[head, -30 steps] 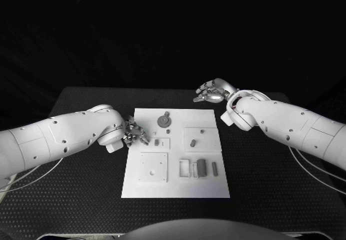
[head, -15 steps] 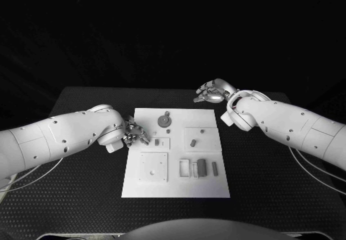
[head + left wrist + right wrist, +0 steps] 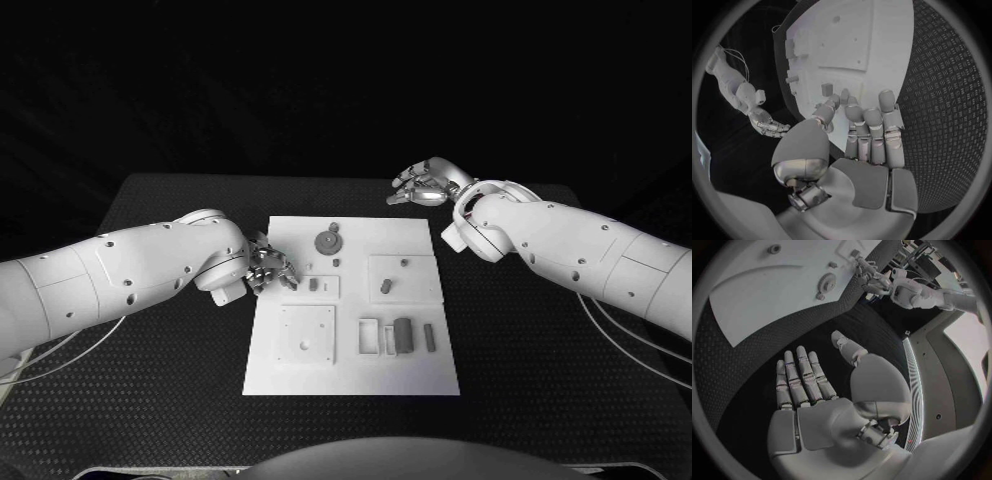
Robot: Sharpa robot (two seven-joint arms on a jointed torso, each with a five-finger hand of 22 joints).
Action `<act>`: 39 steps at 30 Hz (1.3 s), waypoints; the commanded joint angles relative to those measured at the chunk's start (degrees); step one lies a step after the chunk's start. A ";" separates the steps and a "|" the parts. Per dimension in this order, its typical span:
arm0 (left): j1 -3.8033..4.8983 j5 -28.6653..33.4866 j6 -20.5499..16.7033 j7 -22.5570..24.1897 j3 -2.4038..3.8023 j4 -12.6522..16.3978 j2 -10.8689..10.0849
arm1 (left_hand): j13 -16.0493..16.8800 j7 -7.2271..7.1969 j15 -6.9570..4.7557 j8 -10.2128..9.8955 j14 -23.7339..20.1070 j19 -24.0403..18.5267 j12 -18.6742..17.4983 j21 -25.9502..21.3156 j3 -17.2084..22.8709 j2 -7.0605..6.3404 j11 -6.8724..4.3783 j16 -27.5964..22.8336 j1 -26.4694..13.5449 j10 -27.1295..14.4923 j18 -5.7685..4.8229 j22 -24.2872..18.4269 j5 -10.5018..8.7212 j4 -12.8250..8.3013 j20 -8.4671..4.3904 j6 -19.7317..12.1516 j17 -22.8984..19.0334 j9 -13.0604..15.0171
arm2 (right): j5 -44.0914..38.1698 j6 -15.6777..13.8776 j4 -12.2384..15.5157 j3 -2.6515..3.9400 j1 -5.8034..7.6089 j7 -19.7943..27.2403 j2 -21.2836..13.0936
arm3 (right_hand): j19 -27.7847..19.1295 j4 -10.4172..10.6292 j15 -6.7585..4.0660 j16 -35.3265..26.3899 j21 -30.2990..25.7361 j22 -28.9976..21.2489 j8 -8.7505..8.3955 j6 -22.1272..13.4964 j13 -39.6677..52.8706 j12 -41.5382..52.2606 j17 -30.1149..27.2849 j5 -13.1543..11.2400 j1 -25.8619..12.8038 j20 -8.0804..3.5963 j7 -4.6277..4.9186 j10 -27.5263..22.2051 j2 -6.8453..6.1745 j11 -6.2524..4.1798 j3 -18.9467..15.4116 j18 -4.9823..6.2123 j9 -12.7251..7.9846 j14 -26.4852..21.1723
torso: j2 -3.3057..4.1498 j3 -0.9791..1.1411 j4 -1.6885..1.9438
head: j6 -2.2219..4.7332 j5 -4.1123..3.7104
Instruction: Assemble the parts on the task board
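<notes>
one long task board (image 3: 418, 370) runs away from robot.

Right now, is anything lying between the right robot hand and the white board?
No. In the head view, only bare black table separates the right robot hand from the task board.

Two glossy white, rounded arm casings carry small dark screw holes, and thin pale cables trail under each forearm. The left silver, many-fingered metal hand (image 3: 268, 268) and the right silver, many-fingered metal hand (image 3: 424, 184) have grey segmented fingers with smooth padded palms and domed thumb bases.
</notes>
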 commanded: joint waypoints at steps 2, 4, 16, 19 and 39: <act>-0.28 0.57 1.00 0.10 -0.15 0.21 0.10 | -0.06 0.18 0.06 -0.19 -0.36 -0.13 0.33 -0.24 -0.41 -0.12 -0.12 0.25 -0.49 -0.33 -0.37 1.02 -0.15 0.06 -0.12 -0.05 -0.09 -0.10 | -0.09 0.59 0.01 0.02 -0.03 0.28 0.05 | -0.20 0.06 0.40 -0.35 -0.33 0.07 0.34 -0.41 -0.06 -0.29 -0.09 -0.05 -0.10 0.05 2.80 0.37 0.07 0.15 -0.17 -0.94 -0.06 -0.16 | 0.01 0.00 0.01 | -0.04 0.01; -0.28 0.57 0.95 0.13 -0.15 0.24 0.10 | -0.06 0.17 0.05 -0.19 -0.36 -0.12 0.33 -0.25 -0.46 -0.13 -0.12 0.25 -0.51 -0.33 -0.37 1.02 -0.15 0.03 -0.12 -0.05 -0.10 -0.10 | -0.09 0.59 0.01 0.02 -0.03 0.28 0.06 | -0.19 0.07 0.40 -0.35 -0.33 0.07 0.35 -0.41 -0.06 -0.30 -0.09 -0.05 -0.10 0.05 2.80 0.38 0.07 0.15 -0.16 -0.94 -0.07 -0.16 | 0.00 0.00 0.01 | -0.06 0.00; -0.28 0.57 0.64 0.33 -0.14 0.58 0.25 | -0.07 0.16 0.04 -0.17 -0.36 -0.12 0.34 -0.26 -0.55 -0.10 -0.13 0.27 -0.50 -0.33 -0.35 1.02 -0.15 -0.06 -0.13 -0.04 -0.10 -0.11 | -0.09 0.58 -0.02 0.02 -0.07 0.29 0.15 | -0.19 0.07 0.41 -0.36 -0.37 0.12 0.36 -0.42 -0.05 -0.35 -0.11 -0.05 -0.10 0.05 2.81 0.41 0.08 0.15 -0.17 -0.94 -0.08 -0.15 | 0.01 0.03 -0.06 | 0.00 0.04; -0.28 0.56 0.63 0.36 -0.13 0.64 0.27 | -0.07 0.16 0.04 -0.16 -0.36 -0.11 0.35 -0.26 -0.57 -0.09 -0.14 0.27 -0.52 -0.33 -0.35 1.02 -0.15 -0.08 -0.13 -0.03 -0.10 -0.11 | -0.09 0.57 -0.06 0.02 -0.10 0.29 0.16 | -0.18 0.07 0.41 -0.36 -0.38 0.13 0.36 -0.42 -0.05 -0.37 -0.11 -0.05 -0.10 0.05 2.81 0.42 0.09 0.15 -0.17 -0.94 -0.08 -0.15 | 0.02 0.04 -0.06 | 0.01 0.02; -0.27 0.56 0.33 0.32 -0.11 0.54 0.13 | -0.10 0.13 0.01 -0.12 -0.35 -0.07 0.37 -0.29 -0.84 0.16 -0.17 0.31 -0.71 -0.33 -0.34 1.01 -0.15 -0.15 -0.14 0.00 -0.13 -0.13 | -0.09 0.74 -0.07 0.02 -0.13 0.19 0.15 | -0.17 0.12 0.45 -0.46 -0.48 0.24 0.38 -0.46 -0.06 -0.54 -0.19 -0.05 -0.20 0.06 2.83 0.47 0.04 0.17 -0.23 -0.94 -0.13 -0.29 | -0.01 0.01 0.00 | 0.16 -0.06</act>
